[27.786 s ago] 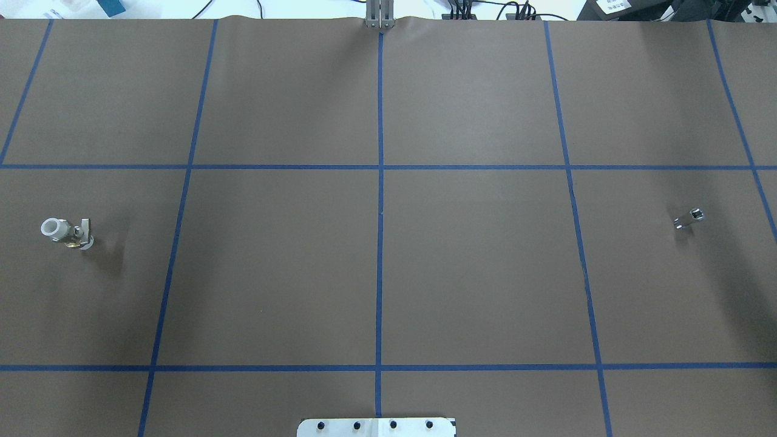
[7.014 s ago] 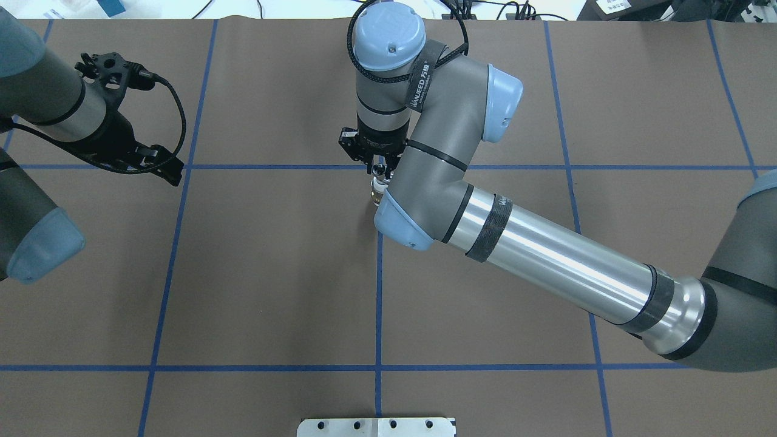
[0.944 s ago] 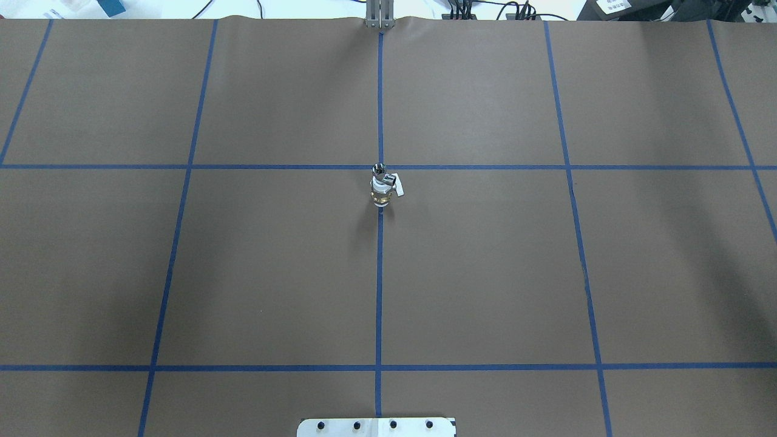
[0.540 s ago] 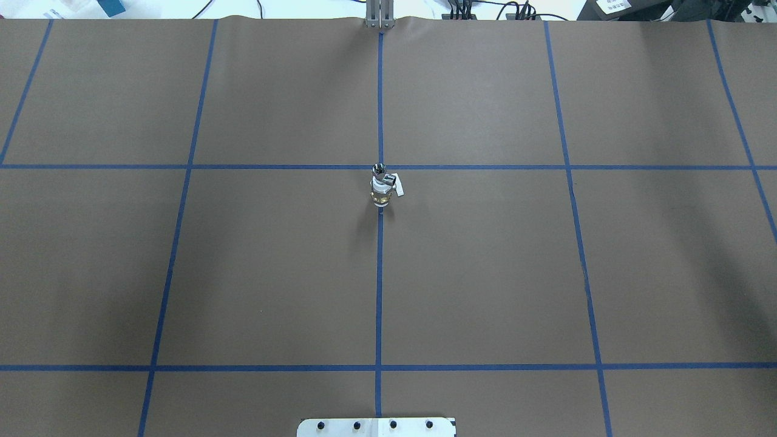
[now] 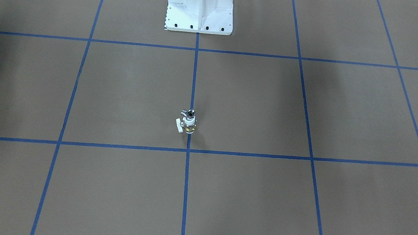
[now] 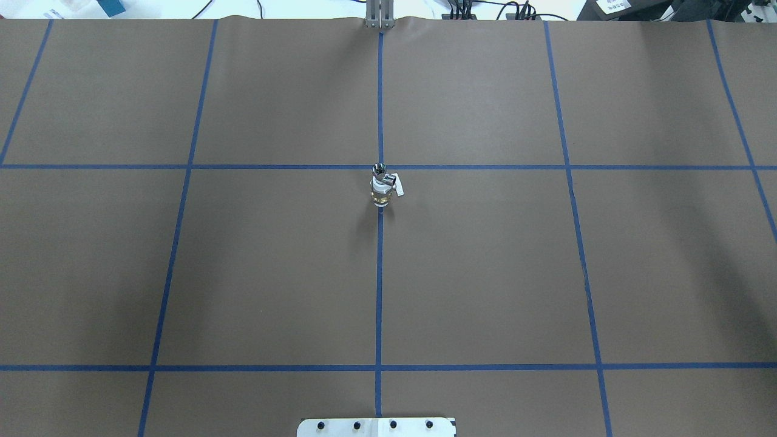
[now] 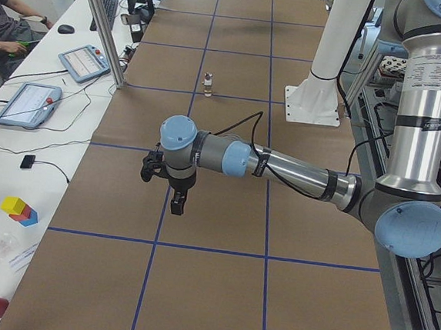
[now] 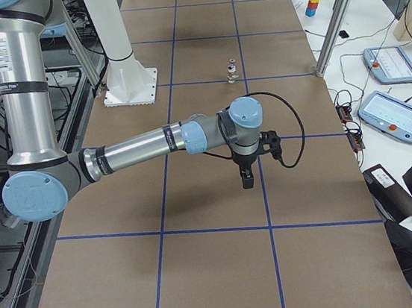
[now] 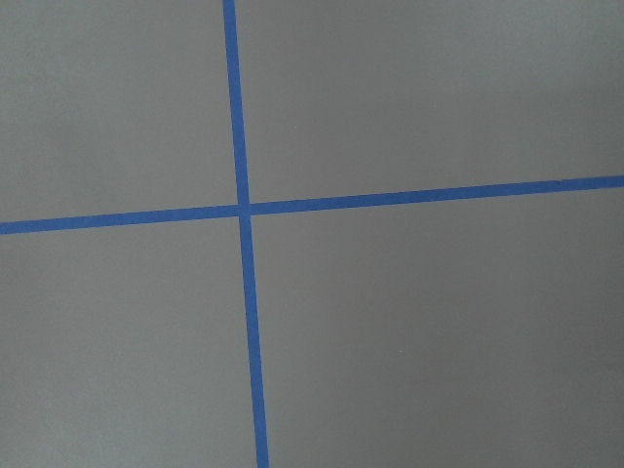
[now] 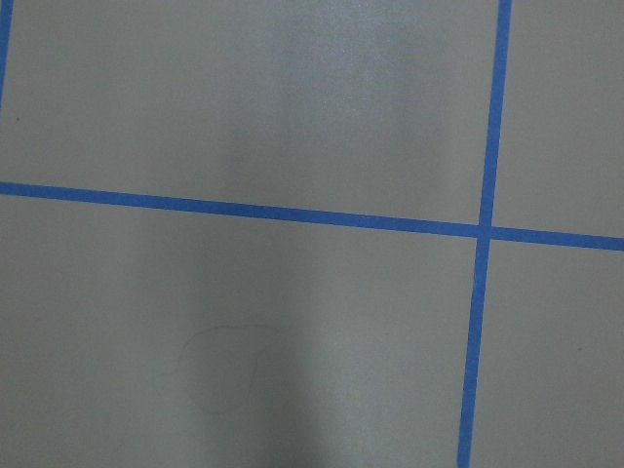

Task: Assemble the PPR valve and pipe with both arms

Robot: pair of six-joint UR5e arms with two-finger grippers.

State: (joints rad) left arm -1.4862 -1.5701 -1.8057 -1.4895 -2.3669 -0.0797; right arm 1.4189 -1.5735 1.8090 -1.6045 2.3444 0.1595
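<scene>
While left pincer (image 7: 177,204) and right pincer (image 8: 246,178) hang clear — both empty, whether open or closed cannot be told — the upright PPR valve (image 6: 381,191), pipe (image 6: 379,170) atop, stands at twelve o'clock of each.

nothing legible anywhere: no words, labels, brands, numbers or signs clear enough to read in any view.

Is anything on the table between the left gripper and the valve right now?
Nothing visible does. The left gripper hangs over bare paper; only blue tape lines lie between it and the PPR valve, standing upright mid-table with the pipe on top.
</scene>
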